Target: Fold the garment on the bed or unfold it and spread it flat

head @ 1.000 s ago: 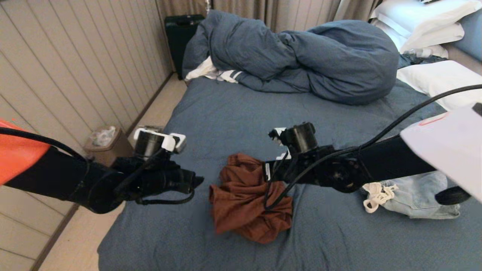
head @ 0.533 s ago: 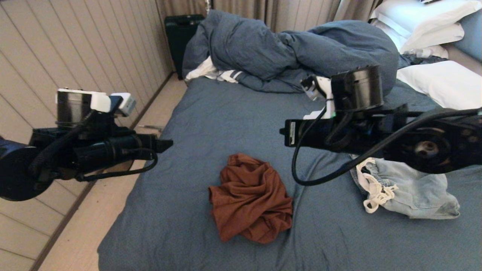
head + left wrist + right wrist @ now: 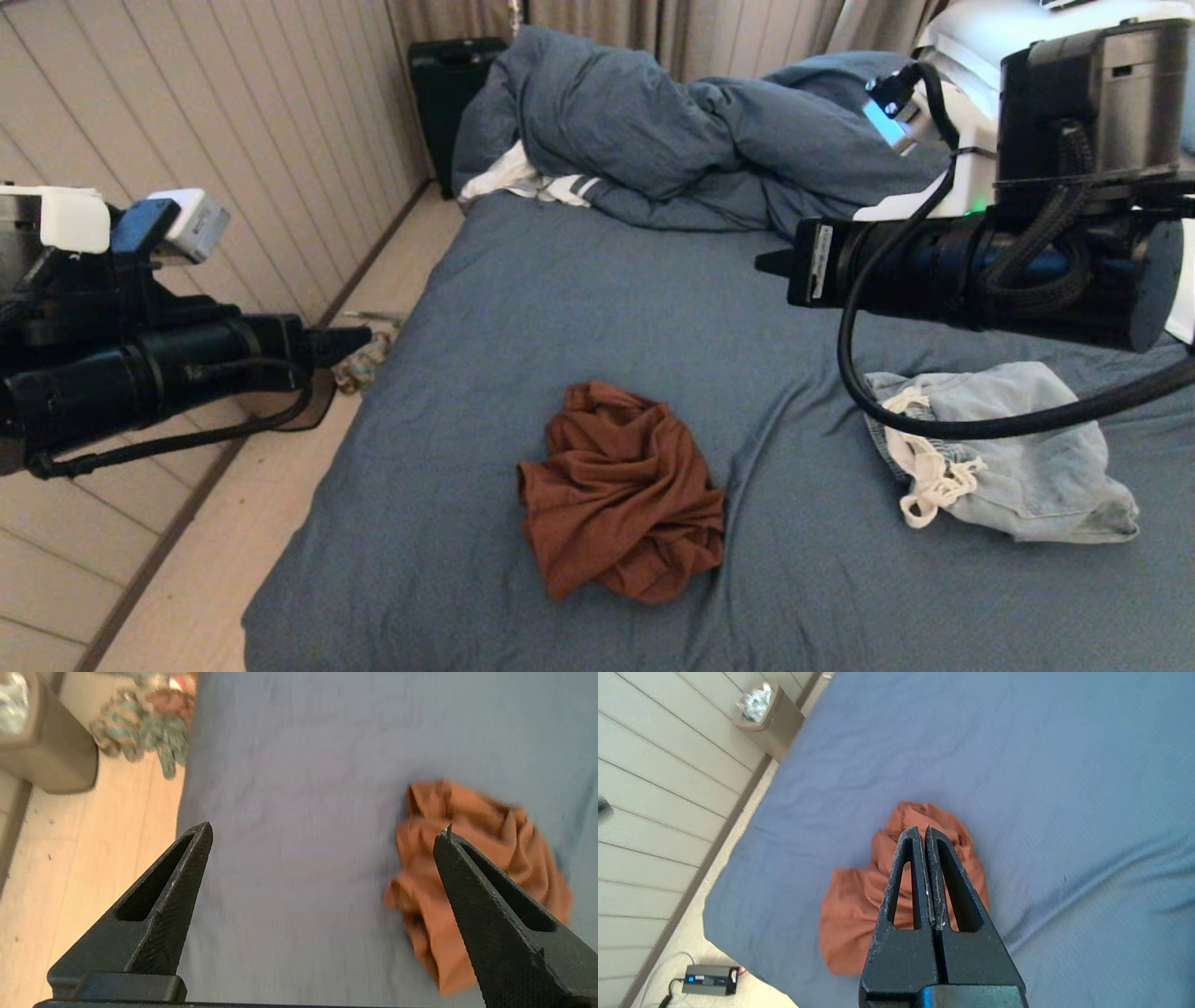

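A rust-brown garment (image 3: 621,495) lies crumpled in a heap on the slate-blue sheet of the bed (image 3: 579,308), near its front edge. Nothing touches it. My left gripper (image 3: 359,341) hangs off the bed's left side over the floor. In the left wrist view it (image 3: 325,829) is open with nothing between the fingers, and the garment (image 3: 486,812) lies beyond one finger. My right gripper (image 3: 770,261) is raised above the bed at the right. Its jaws (image 3: 920,830) are shut and empty, high over the garment (image 3: 850,914).
Light-blue denim shorts (image 3: 1018,457) with a white drawstring lie on the bed to the right. A bunched blue duvet (image 3: 709,140) and white pillows (image 3: 1092,196) fill the far end. A bin (image 3: 768,716), a patterned cloth (image 3: 359,364) and a power box (image 3: 710,980) are on the floor.
Both arms have risen and drawn apart from the garment, the left out past the bed's left edge, the right up and to the right. The garment has not moved.
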